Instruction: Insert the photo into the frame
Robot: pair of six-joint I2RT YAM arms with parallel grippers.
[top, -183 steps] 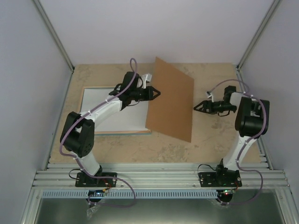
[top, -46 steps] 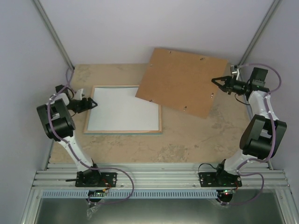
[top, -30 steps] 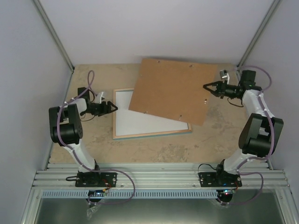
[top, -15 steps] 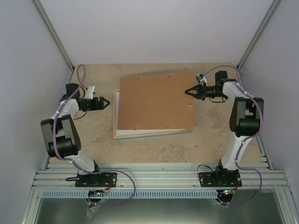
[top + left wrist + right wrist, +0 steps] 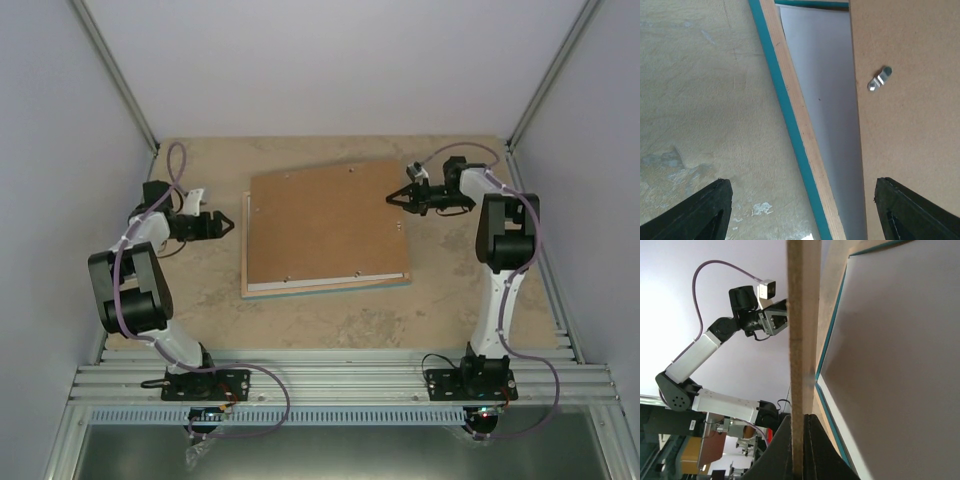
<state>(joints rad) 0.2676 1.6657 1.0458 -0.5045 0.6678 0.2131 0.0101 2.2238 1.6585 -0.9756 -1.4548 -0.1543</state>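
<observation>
Table [image 5: 450, 300] of pale mottled stone carries everything. On it, near the middle, lies the frame [image 5: 330, 289] with its back up; only a thin turquoise strip and the pale wooden rail show along its near and left edges. A brown backing panel [image 5: 325, 225] covers almost all of it, turned slightly askew so that its left edge runs at an angle to the frame's left rail. In the wedge-shaped gap between them the left wrist view shows a plain white sheet [image 5: 825, 100] inside the frame. Whether the photo lies beneath cannot be told.

The right hand [image 5: 393, 197] is clamped on the panel's far right corner. Its wrist view shows the board edge-on, pinched between two dark fingers [image 5: 782, 450]. The left hand [image 5: 228, 224] hangs beside the frame's left edge, apart from it, spread wide and holding nothing. A small metal clip [image 5: 880, 79] sits on the panel near its left edge.
</observation>
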